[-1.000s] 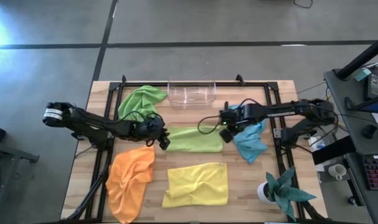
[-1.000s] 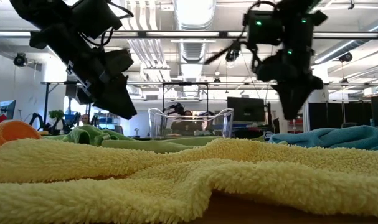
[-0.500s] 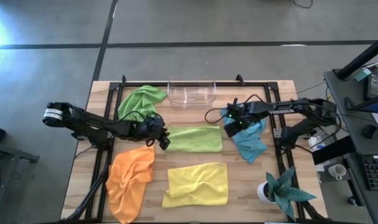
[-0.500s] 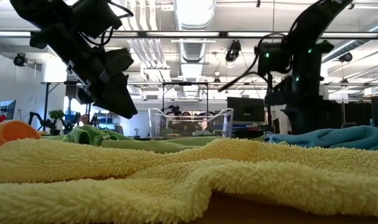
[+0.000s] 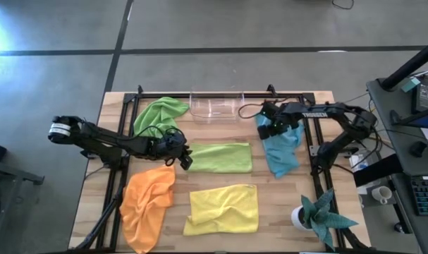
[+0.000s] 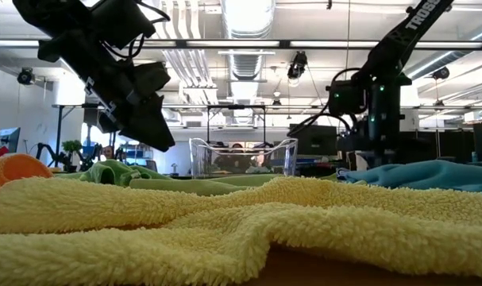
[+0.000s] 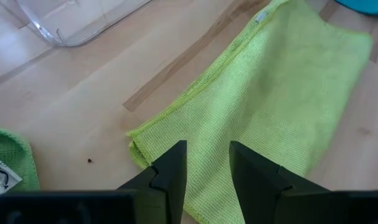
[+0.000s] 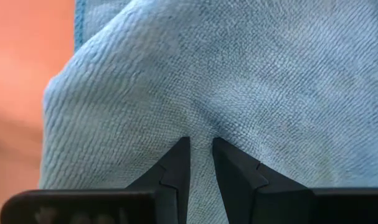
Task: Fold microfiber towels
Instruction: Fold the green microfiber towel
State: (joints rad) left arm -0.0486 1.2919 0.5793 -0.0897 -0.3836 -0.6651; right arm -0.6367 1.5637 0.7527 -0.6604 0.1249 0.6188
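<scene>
High view, left claw [image 5: 184, 159]: hovered at the left edge of the folded lime green towel [image 5: 221, 156] mid-surface.
High view, right claw [image 5: 273, 128]: sat on the upper end of the light blue towel [image 5: 280, 152], near the clear tray [image 5: 215, 106].
High view, other towels: crumpled lime green towel [image 5: 157, 116] at back left, orange towel [image 5: 147, 206] front left, yellow towel [image 5: 223, 208] front centre, plant [image 5: 318, 217] at front right corner of the wooden surface [image 5: 270, 204].
Low view: yellow towel [image 6: 225, 222] filled the foreground; left claw [image 6: 149, 127] hung above the cloths, clear of them.
Left wrist view: fingers [image 7: 173, 168] narrowly parted, empty, over the folded lime green towel [image 7: 263, 118].
Right wrist view: fingers [image 8: 176, 163] nearly together, empty, over the light blue towel [image 8: 251, 81].
</scene>
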